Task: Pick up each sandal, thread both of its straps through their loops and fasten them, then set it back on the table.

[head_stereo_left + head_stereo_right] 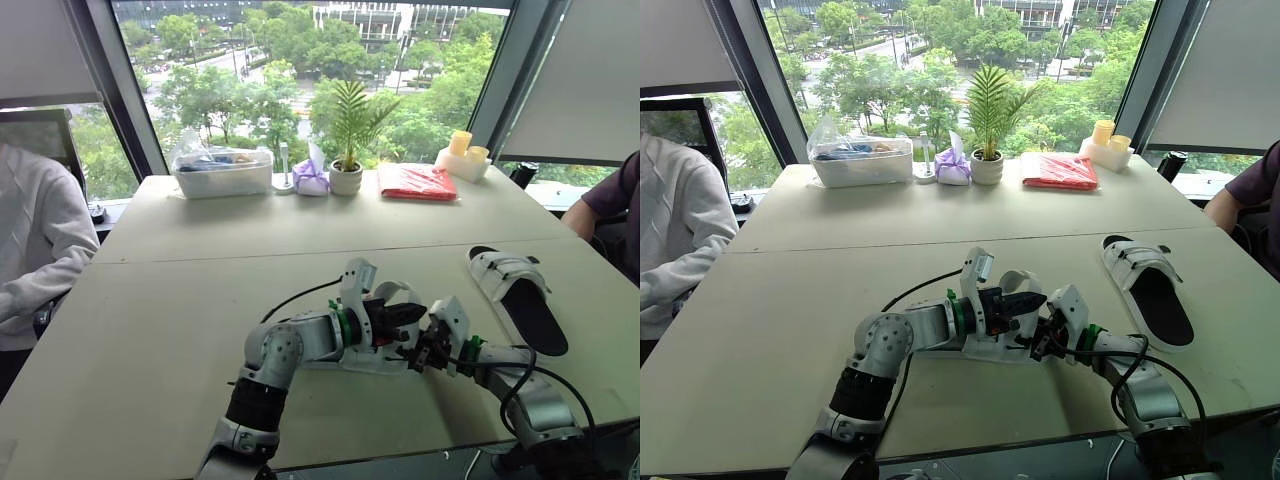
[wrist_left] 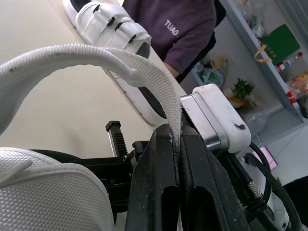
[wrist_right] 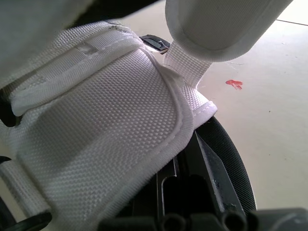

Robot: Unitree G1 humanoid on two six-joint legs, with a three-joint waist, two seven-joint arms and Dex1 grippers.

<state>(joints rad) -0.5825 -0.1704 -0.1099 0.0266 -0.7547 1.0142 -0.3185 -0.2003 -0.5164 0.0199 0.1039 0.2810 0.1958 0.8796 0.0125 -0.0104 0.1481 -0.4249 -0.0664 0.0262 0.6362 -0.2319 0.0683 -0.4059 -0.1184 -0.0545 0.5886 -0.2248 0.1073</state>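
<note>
**Left gripper clamped on a strap, sandal at lower centre of the table**

The table [image 1: 170,300] runs across the head views, and its near edge cuts the bottom of the frame just below both arms. A seam crosses it at mid-height. The left half of the near surface lies bare, from the arms out to the left edge, and there is also bare table between the arms and the seam.

Along the far edge, under the window, stand a clear plastic tub [image 1: 222,172], a purple pouch [image 1: 310,179], a potted plant [image 1: 346,178], a red packet [image 1: 417,182] and some pale yellow cups [image 1: 462,152]. They are well apart from the work. A person in a white sleeve [image 1: 35,250] sits at the left edge, and a person in a dark purple top [image 1: 612,195] sits at the right. A second sandal [image 1: 525,305], its straps done up, lies flat right of centre, near the right arm. A black cable [image 1: 295,298] loops off the left arm.

The sandal [image 3: 96,115] being worked lies at lower centre, between the two grippers. The left gripper [image 1: 408,316] is pressed together on a white strap [image 2: 96,55], which arches up and away from it. The right gripper [image 1: 422,352] faces it, just beside. The sandal's woven upper lies across it, so I cannot tell whether it grips.
</note>
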